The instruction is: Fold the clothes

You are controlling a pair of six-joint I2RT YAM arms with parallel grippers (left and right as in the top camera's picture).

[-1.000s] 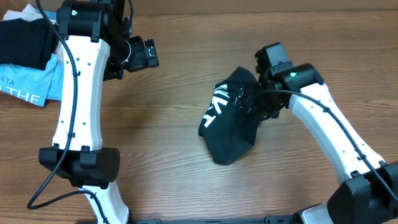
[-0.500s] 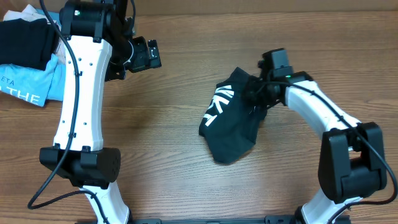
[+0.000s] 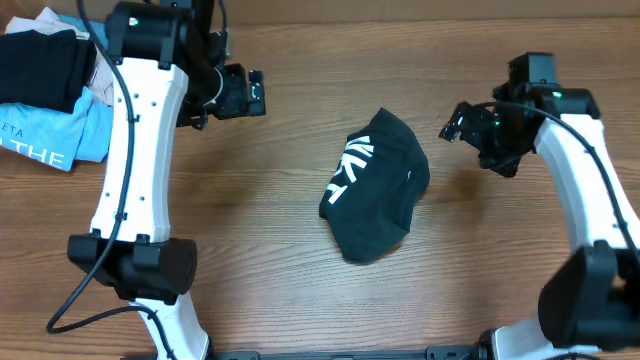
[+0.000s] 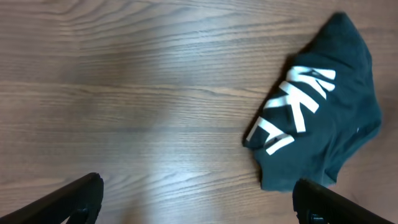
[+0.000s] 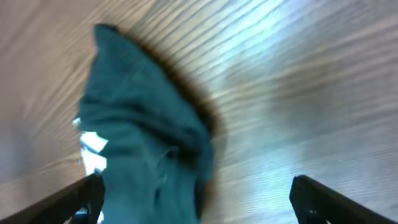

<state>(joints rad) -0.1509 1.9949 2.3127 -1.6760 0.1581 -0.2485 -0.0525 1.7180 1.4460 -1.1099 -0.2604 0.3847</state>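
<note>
The clothes (image 3: 375, 185) are one dark navy-teal garment lying in a crumpled heap at the table's middle, white lettering facing up on its left side. My right gripper (image 3: 455, 128) hovers open just right of the heap's upper edge, apart from it. In the right wrist view the clothes (image 5: 143, 143) show blurred below and to the left, with nothing between the wide fingers (image 5: 314, 199). My left gripper (image 3: 248, 95) hangs open up and to the left of the heap. The left wrist view has the clothes (image 4: 317, 112) at its right, and that gripper (image 4: 199, 208) is over bare wood.
At the table's far left corner lie a pure-black folded garment (image 3: 40, 65) and a light-blue shirt (image 3: 50, 135) printed "THE". The left arm's white column (image 3: 135, 180) stands left of the heap. The wooden tabletop (image 3: 250, 220) surrounds the heap.
My right gripper has let go of the clothes, opened wide and pulled away to the right. The heap's top right has settled flatter. The left arm has shifted slightly right.
</note>
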